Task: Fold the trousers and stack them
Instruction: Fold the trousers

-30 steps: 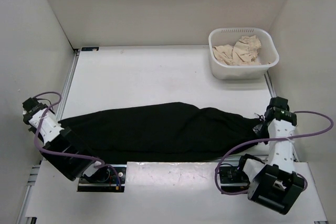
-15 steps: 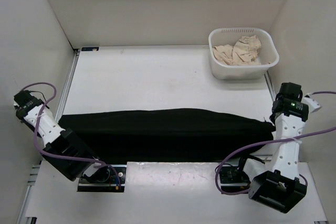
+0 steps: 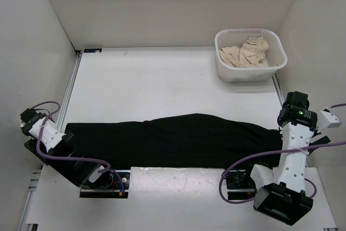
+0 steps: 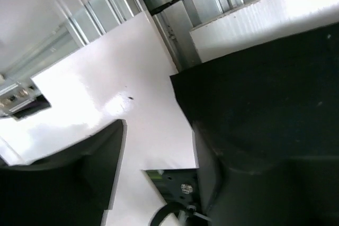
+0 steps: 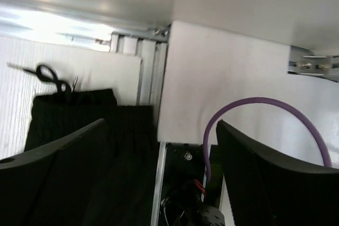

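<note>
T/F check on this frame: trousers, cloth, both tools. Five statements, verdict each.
1. The trousers lie stretched along the table's near edge. True.
2. The beige cloth lies on the trousers. False: it sits in the basket at the far right.
3. The left tool is clamped on the trousers. False: it is open, holding nothing.
4. The right tool is open. True.
5. The drawstring end lies on the right tool's side. True.
</note>
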`<action>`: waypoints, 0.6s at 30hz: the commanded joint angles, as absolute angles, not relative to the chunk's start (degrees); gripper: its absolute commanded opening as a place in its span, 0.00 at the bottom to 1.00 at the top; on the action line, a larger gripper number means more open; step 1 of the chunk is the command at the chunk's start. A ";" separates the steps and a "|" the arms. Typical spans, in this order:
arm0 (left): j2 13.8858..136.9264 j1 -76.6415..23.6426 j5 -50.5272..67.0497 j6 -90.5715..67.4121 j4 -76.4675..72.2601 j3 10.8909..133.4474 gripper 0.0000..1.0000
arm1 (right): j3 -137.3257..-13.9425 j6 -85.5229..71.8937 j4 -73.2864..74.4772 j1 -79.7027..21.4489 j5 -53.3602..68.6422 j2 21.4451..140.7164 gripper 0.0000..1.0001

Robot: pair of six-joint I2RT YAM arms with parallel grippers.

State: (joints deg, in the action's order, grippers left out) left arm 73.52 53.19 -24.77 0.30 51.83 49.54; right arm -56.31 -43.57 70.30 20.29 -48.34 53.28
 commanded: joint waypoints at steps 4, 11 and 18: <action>72.77 53.44 -25.76 0.00 51.77 53.43 0.73 | -61.52 -46.43 73.14 20.65 -55.31 51.94 0.89; 74.09 40.39 -15.21 0.00 58.10 60.13 0.69 | -58.37 -35.67 57.92 10.82 -23.31 56.15 0.51; 80.85 24.28 -21.69 0.00 50.66 47.39 0.64 | -45.37 -44.38 52.57 -2.36 -17.05 68.61 0.31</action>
State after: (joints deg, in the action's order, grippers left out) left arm 78.78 27.33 -18.85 0.03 53.89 51.00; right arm -48.49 -40.84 56.29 0.97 -23.44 65.69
